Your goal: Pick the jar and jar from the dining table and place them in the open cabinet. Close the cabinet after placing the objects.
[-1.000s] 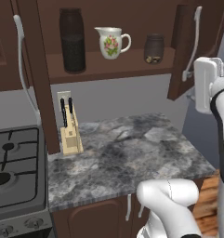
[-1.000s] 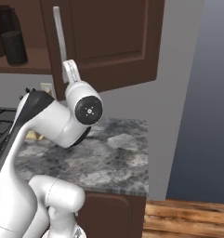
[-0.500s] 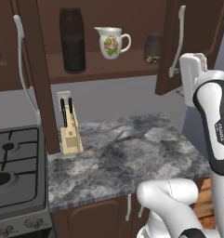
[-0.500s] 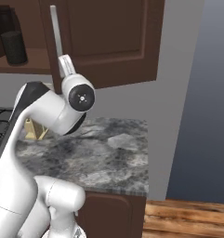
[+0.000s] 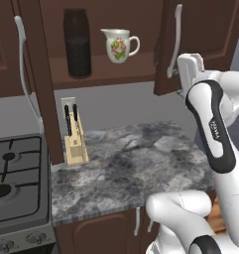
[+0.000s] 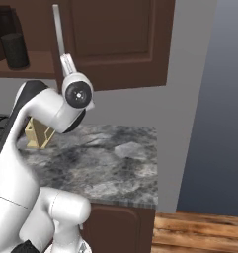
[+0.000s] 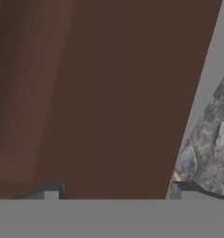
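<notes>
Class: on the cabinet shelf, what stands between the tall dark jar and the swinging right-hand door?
In the left base view, the white floral jug stands between the tall dark jar and right-hand door.

Shelf: we see the tall jar point(image 5: 77, 42) standing on the cabinet point(image 5: 111, 74) shelf, left of the jug point(image 5: 119, 44).
Right door: we see it point(image 5: 198, 39) half-swung in front of the shelf's right end, its handle point(image 5: 175, 39) toward the jug.
Arm: our hand sits just right of that door's lower edge, against its outer face point(image 7: 108, 93).
Counter: the counter point(image 5: 131, 168) lies below the cabinet; the knife block point(image 5: 75, 136) stands at its back left.
Stove: the stove point(image 5: 17, 183) lies left of the counter.
</notes>
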